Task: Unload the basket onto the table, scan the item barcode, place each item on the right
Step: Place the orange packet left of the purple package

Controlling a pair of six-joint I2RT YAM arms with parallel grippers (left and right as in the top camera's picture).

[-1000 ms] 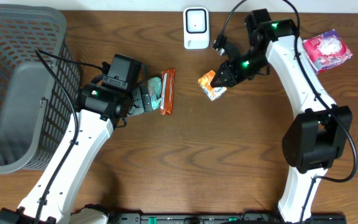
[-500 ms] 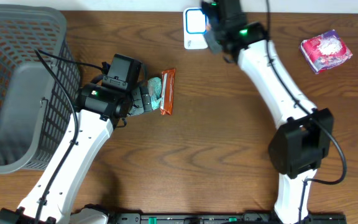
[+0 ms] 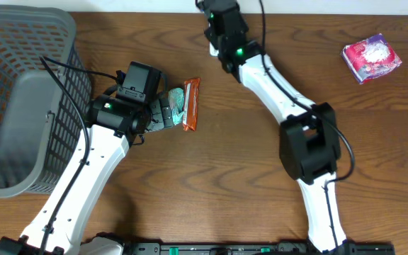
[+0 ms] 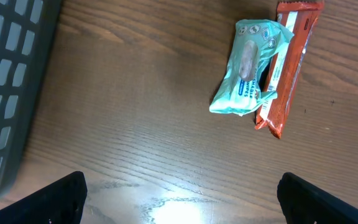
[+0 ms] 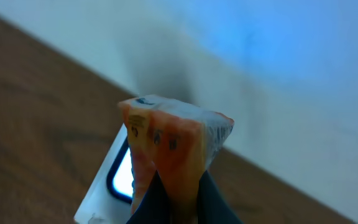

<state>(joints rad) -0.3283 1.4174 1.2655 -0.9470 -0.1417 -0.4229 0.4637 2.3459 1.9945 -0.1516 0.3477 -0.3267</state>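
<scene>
Print on teal packet (image 4: 248, 68), orange pack (image 5: 173, 149): too blurred to read.

- orange-and-white snack packet (image 5: 173, 149)
- white scanner (image 5: 101, 194), black window
- mint-green wipes pack (image 4: 248, 68)
- red-orange bar wrapper (image 4: 289, 68)
- grey grid basket (image 3: 20, 42)
- pink packet (image 3: 371, 58)
- brown wood-grain table (image 3: 225, 177)

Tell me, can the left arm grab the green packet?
Probably yes: the left gripper is open close by the green packet, with nothing between them. The orange bar touches it.

Basket (image 3: 6, 42) walls the left — teal packet (image 4: 248, 68), orange bar (image 4: 289, 68) before the left pincer (image 4: 179, 199); bare table (image 4: 135, 124) beyond.
</scene>
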